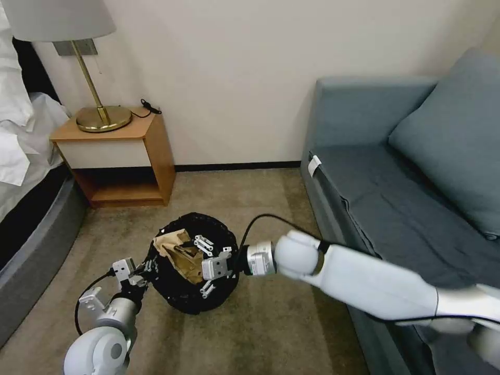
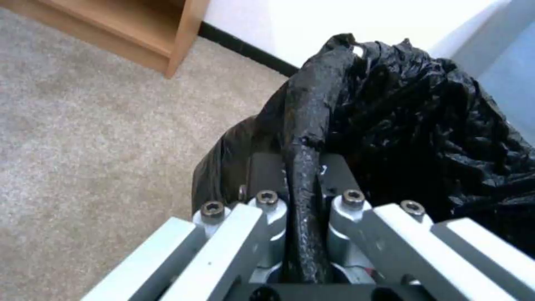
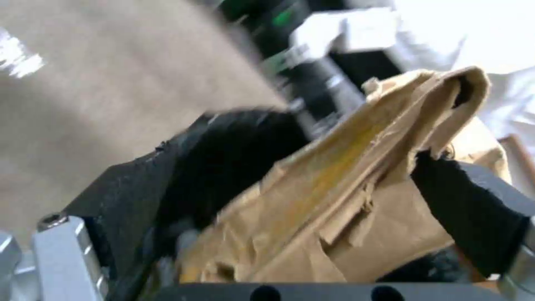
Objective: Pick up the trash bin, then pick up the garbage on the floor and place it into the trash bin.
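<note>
Gripping the bag-lined rim of the trash bin (image 1: pixel 194 263), the left gripper (image 2: pixel 304 184) held it off the carpet (image 1: pixel 250 333), jaws pinched on black plastic. The right gripper (image 1: pixel 204 266) was spread wide over the bin mouth, crumpled brown paper (image 3: pixel 357 196) between its fingers. Judgement: let the paper fall fully inside before withdrawing. Nightstand (image 1: pixel 117 156) and sofa (image 1: pixel 406 208) flanked the spot.

Bedroom, hotel-like. A bed with white rumpled linen on a grey padded base (image 1: pixel 31 245) stood at the left, beside a small wooden nightstand with an open lower shelf (image 1: pixel 122 156) carrying a brass lamp with a white shade (image 1: pixel 94 78). Beige short-pile carpet (image 1: pixel 250 323), plain cream wall with black skirting (image 1: pixel 234 78), blue-grey fabric sofa with a matching cushion (image 1: pixel 406 198) at right.
</note>
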Controlling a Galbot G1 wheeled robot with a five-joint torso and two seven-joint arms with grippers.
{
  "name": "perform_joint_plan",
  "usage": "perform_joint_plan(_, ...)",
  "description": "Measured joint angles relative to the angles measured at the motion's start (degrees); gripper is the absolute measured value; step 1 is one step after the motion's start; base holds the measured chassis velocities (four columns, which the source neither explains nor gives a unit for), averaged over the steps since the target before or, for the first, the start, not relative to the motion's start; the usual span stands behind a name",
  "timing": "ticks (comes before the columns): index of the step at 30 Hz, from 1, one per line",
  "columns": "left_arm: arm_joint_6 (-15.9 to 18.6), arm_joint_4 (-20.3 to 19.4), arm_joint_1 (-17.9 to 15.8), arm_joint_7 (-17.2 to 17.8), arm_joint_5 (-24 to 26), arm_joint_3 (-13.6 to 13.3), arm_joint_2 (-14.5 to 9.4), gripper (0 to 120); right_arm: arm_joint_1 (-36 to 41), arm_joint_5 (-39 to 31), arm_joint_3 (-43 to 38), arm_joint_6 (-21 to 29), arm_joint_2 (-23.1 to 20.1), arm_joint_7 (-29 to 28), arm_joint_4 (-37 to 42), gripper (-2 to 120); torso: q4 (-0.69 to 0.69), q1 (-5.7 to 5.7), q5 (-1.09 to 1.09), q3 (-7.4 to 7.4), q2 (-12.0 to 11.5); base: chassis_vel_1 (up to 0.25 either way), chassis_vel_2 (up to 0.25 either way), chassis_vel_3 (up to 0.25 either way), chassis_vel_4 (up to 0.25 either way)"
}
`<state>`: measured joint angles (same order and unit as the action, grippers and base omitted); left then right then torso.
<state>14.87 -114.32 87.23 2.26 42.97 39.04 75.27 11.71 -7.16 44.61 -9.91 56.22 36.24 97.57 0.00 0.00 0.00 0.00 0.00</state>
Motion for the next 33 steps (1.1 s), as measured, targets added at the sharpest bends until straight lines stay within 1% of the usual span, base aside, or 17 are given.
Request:
perform_joint_plan(1,0.0,0.0,-0.1,0.0,0.3,0.1,0.0,4,-0.5,0.4,0.0,-0.2,-0.1,1.5,-0.6,100,-0.01,0.00,0.00,0.00,0.0,0.000,0.000,0.000,0.000)
perform_joint_plan(3,0.0,0.0,-0.1,0.0,0.4,0.1,0.0,4,-0.8,1.0,0.0,-0.3,-0.1,2.6,-1.1,100,-0.01,0.00,0.01,0.00,0.0,0.000,0.000,0.000,0.000)
perform_joint_plan(6,0.0,0.2,-0.1,0.0,0.8,0.1,-0.2,4,-1.3,4.3,-0.6,-1.0,0.2,5.6,-1.9,100,-0.01,0.00,0.00,0.00,0.0,0.000,0.000,0.000,0.000)
perform_joint_plan(7,0.0,0.2,-0.1,0.0,0.8,0.1,-0.2,4,-1.3,4.3,-0.6,-1.0,0.2,5.6,-1.9,100,-0.01,0.00,0.00,0.00,0.0,0.000,0.000,0.000,0.000)
perform_joint_plan(8,0.0,0.4,-0.1,0.0,0.9,0.1,-0.3,4,-1.4,7.3,-1.7,-1.6,0.9,7.3,-2.6,100,-0.01,0.00,0.00,0.00,0.0,0.000,0.000,0.000,0.000)
perform_joint_plan(9,0.0,0.4,-0.1,0.0,0.9,0.1,-0.4,4,-1.4,8.1,-2.1,-1.8,1.1,7.8,-2.9,100,-0.01,0.00,0.01,0.00,0.0,0.000,0.000,0.000,0.000)
perform_joint_plan(11,0.0,0.6,-0.2,-0.1,1.2,0.2,-0.6,4,-1.5,12.0,-4.2,-2.4,2.5,10.5,-4.6,100,0.00,0.00,0.00,0.00,0.0,0.000,0.000,0.000,0.000)
perform_joint_plan(13,0.0,0.6,-0.2,-0.2,1.3,0.2,-0.7,4,-1.5,12.9,-4.7,-2.5,2.8,11.2,-5.0,100,0.00,0.00,0.00,0.00,0.0,0.000,0.000,0.000,0.000)
perform_joint_plan(15,0.0,0.7,-0.2,-0.2,1.7,0.4,-0.9,4,-2.0,16.2,-6.3,-2.7,3.2,13.1,-6.2,100,0.00,0.00,0.00,0.00,0.0,0.000,0.000,0.000,0.000)
perform_joint_plan(21,0.1,0.7,-0.2,-0.2,3.1,0.8,-1.2,4,-0.3,18.5,-7.0,-3.8,3.0,13.6,-8.1,100,0.00,0.00,0.00,0.00,0.0,0.000,0.000,0.000,0.000)
perform_joint_plan(24,0.6,0.3,-0.2,0.1,4.9,1.3,-1.5,4,2.5,19.4,-8.4,-4.4,2.4,12.9,-9.5,100,-0.01,0.00,0.01,0.00,0.0,0.000,0.000,0.000,0.000)
perform_joint_plan(25,0.7,0.3,-0.3,0.2,5.4,1.9,-1.6,4,3.5,19.8,-9.0,-4.5,2.0,12.8,-10.0,100,0.01,0.00,0.01,0.00,0.0,0.000,0.000,0.000,0.000)
perform_joint_plan(28,0.9,0.1,-0.5,0.0,6.6,2.3,-1.7,4,4.7,19.8,-10.1,-4.9,1.6,12.1,-10.2,100,0.00,0.00,0.03,0.00,0.0,0.000,0.000,0.000,0.000)
perform_joint_plan(29,1.1,0.1,-0.5,0.1,7.3,2.4,-1.7,4,5.3,19.7,-10.7,-5.2,1.2,11.5,-10.3,100,-0.02,0.00,-0.04,0.00,0.0,0.000,0.000,0.000,0.000)
perform_joint_plan(31,1.2,0.1,-0.6,0.4,7.7,2.8,-1.7,4,5.9,19.6,-11.1,-5.3,0.8,11.0,-10.3,100,-0.03,0.00,-0.03,0.00,0.0,0.000,0.000,0.000,0.000)
perform_joint_plan(32,1.3,0.1,-0.6,0.6,7.9,3.1,-1.7,4,6.5,19.4,-11.5,-5.3,0.4,10.3,-10.4,100,-0.01,0.00,0.05,0.00,0.0,0.000,0.000,0.000,0.000)
perform_joint_plan(33,1.3,0.1,-0.7,0.6,8.0,3.2,-1.7,4,7.0,19.2,-11.7,-5.4,0.2,9.8,-10.3,100,0.00,0.00,0.05,0.00,0.0,0.000,0.000,0.000,0.000)
